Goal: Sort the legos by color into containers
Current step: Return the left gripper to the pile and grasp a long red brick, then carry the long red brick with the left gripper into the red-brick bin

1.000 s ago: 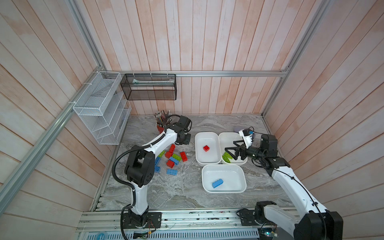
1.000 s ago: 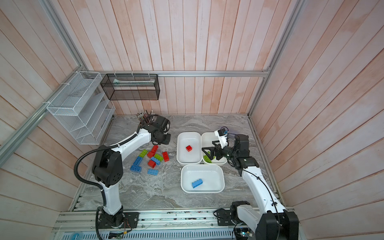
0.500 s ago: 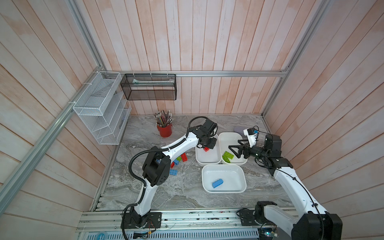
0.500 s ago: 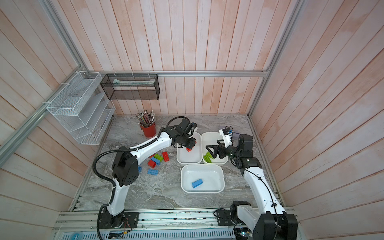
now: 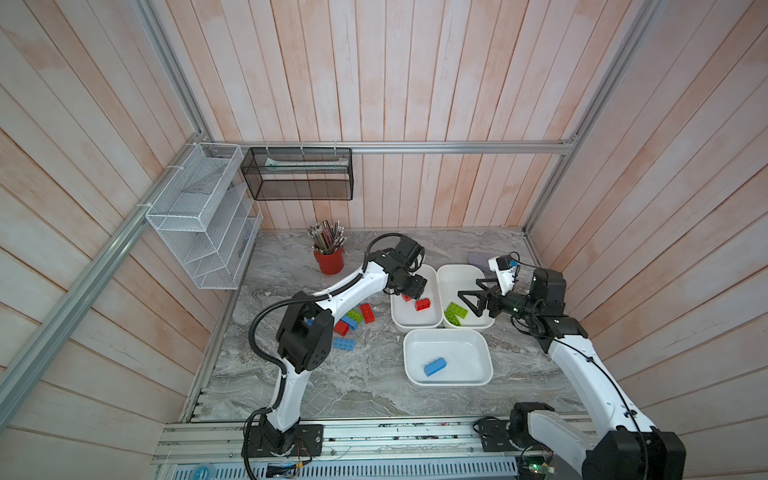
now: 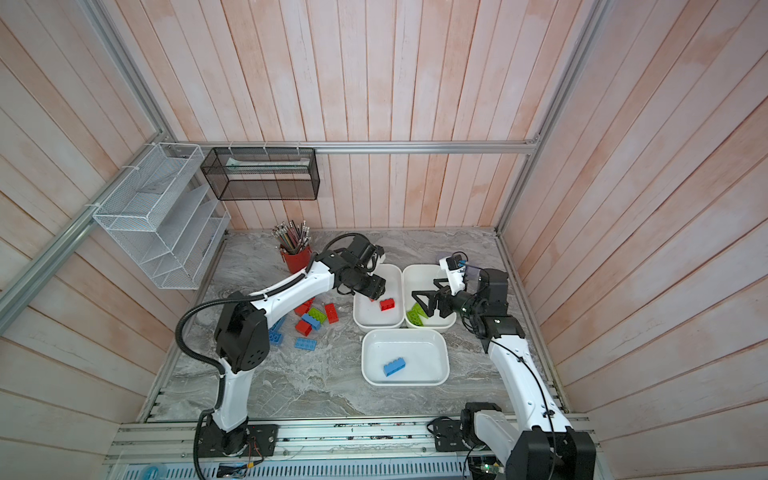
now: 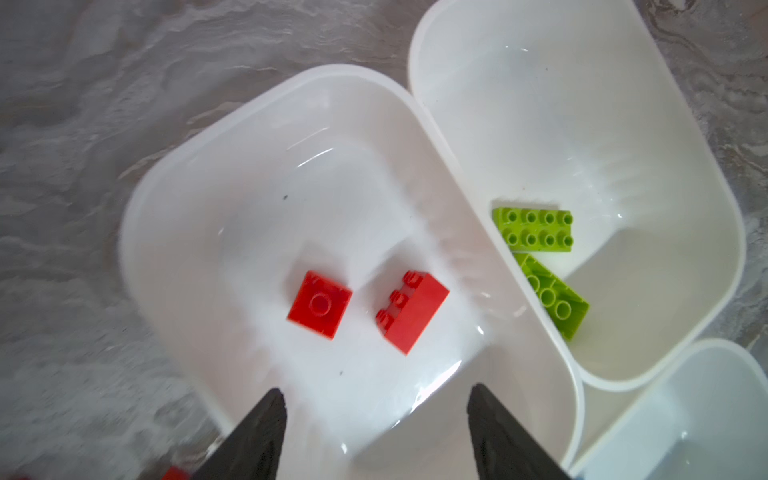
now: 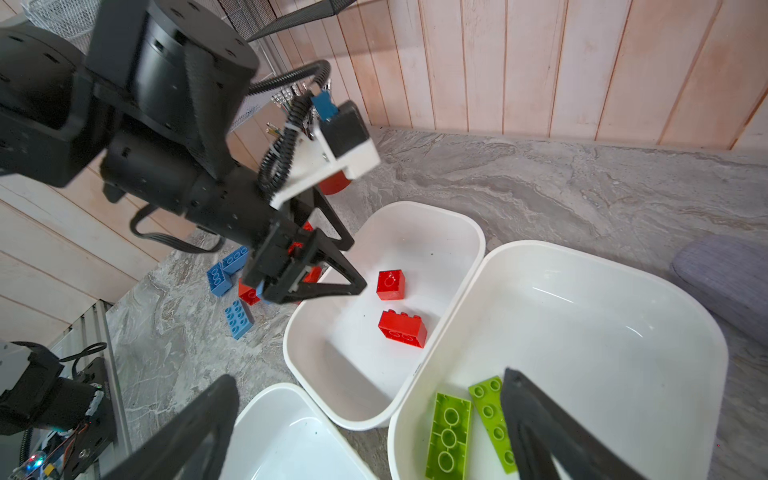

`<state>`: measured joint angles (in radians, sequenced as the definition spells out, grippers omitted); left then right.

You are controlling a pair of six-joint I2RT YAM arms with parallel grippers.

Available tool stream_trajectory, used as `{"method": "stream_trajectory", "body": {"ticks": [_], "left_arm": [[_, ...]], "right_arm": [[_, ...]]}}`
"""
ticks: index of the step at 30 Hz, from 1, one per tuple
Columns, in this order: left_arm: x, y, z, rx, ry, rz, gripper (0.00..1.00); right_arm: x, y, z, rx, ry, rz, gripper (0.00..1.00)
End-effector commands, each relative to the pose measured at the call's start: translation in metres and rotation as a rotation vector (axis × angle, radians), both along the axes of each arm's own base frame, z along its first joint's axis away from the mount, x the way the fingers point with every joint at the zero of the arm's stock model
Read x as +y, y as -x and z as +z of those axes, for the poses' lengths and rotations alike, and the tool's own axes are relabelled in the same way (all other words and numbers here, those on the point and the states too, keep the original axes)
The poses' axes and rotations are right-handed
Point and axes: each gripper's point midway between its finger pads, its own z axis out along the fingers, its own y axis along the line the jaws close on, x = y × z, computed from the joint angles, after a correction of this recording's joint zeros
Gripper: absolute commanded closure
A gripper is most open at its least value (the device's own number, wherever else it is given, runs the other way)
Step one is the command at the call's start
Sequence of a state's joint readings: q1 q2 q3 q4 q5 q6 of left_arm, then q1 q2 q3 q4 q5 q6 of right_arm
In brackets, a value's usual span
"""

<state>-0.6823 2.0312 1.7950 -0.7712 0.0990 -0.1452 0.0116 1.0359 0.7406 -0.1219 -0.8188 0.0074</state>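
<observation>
Slowly getting there: holding two red legos [image 7: 320, 304], two green legos [image 7: 534, 230] and one blue lego [image 5: 435, 367] in separate containers [image 5: 417, 329] near the surface's [image 5: 353, 386] right edge, leaving a mixed pile [image 5: 367, 312] toward the left edge. Hovering above with left end effector [image 7: 376, 390] and right end effector [image 8: 369, 377] both spread, pinching nothing.

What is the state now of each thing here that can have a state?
left gripper: open, empty.
right gripper: open, empty.
left far tub: two red bricks inside.
right far tub: two green bricks inside.
near tub: one blue brick inside.
loose bricks: unsorted, on the table.
</observation>
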Motion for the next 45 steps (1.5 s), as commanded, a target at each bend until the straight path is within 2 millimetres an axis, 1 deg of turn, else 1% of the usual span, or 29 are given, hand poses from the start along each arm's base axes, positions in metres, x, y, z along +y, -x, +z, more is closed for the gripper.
{"method": "stream_trajectory", "body": {"ticks": [1,4,6,7,8,10,12,14,16,17,19,23,26,29,32,34,36,39,41,42,44,45], "left_arm": [[0.057,-0.002,0.030,-0.060,-0.017,0.066,0.28],[0.106,-0.003,0.027,-0.064,-0.040,0.146,0.28],[0.142,-0.009,0.011,-0.063,-0.100,0.199,0.28],[0.154,-0.011,0.003,-0.062,-0.122,0.206,0.28],[0.164,-0.013,-0.007,-0.053,-0.131,0.213,0.28],[0.178,-0.019,-0.020,-0.048,-0.144,0.225,0.29],[0.189,-0.025,-0.032,-0.032,-0.158,0.243,0.29],[0.195,-0.030,-0.042,-0.018,-0.187,0.265,0.30],[0.200,-0.038,-0.055,-0.028,-0.209,0.285,0.31],[0.203,-0.040,-0.065,-0.014,-0.216,0.292,0.31],[0.203,-0.042,-0.080,0.014,-0.226,0.291,0.32],[0.209,-0.050,-0.094,0.013,-0.268,0.305,0.36],[0.202,-0.049,-0.103,0.034,-0.242,0.281,0.45],[0.204,-0.044,-0.114,0.064,-0.254,0.283,0.55],[0.205,-0.040,-0.119,0.081,-0.258,0.281,0.67],[0.206,-0.038,-0.117,0.088,-0.260,0.290,0.70],[0.207,-0.035,-0.116,0.098,-0.263,0.295,0.70],[0.205,-0.030,-0.110,0.111,-0.256,0.296,0.76],[0.202,-0.031,-0.096,0.090,-0.236,0.299,0.77],[0.199,-0.032,-0.086,0.079,-0.221,0.301,0.77],[0.188,-0.035,-0.065,0.056,-0.187,0.295,0.77],[0.179,-0.036,-0.052,0.041,-0.165,0.281,0.77]], "right_arm": [[0.006,0.003,0.002,-0.013,-0.029,0.046,0.02],[0.009,0.003,0.002,-0.012,-0.036,0.055,0.02],[0.013,0.004,0.001,-0.010,-0.037,0.067,0.02],[0.015,0.004,0.002,-0.010,-0.036,0.072,0.02],[0.016,0.004,0.001,-0.008,-0.035,0.074,0.02],[0.018,0.004,0.003,-0.007,-0.032,0.077,0.02],[0.019,0.004,0.004,-0.009,-0.030,0.080,0.02],[0.020,0.004,0.003,-0.009,-0.032,0.080,0.02],[0.023,0.005,0.001,-0.007,-0.038,0.088,0.02],[0.026,0.005,0.000,-0.003,-0.040,0.095,0.02],[0.028,0.005,-0.003,0.005,-0.036,0.103,0.02],[0.028,0.005,-0.003,0.002,-0.025,0.106,0.02],[0.027,0.005,-0.004,0.005,-0.020,0.101,0.02],[0.027,0.006,-0.006,0.009,-0.019,0.102,0.02],[0.026,0.006,-0.007,0.012,-0.015,0.095,0.02],[0.026,0.005,-0.007,0.014,-0.013,0.096,0.02],[0.026,0.005,-0.007,0.015,-0.011,0.097,0.02],[0.026,0.004,-0.005,0.012,-0.007,0.096,0.02],[0.025,0.004,-0.005,0.010,-0.003,0.091,0.02],[0.025,0.003,-0.004,0.010,-0.001,0.088,0.02],[0.024,0.003,-0.005,0.010,0.003,0.083,0.02],[0.023,0.003,-0.004,0.007,0.005,0.078,0.02]]}}
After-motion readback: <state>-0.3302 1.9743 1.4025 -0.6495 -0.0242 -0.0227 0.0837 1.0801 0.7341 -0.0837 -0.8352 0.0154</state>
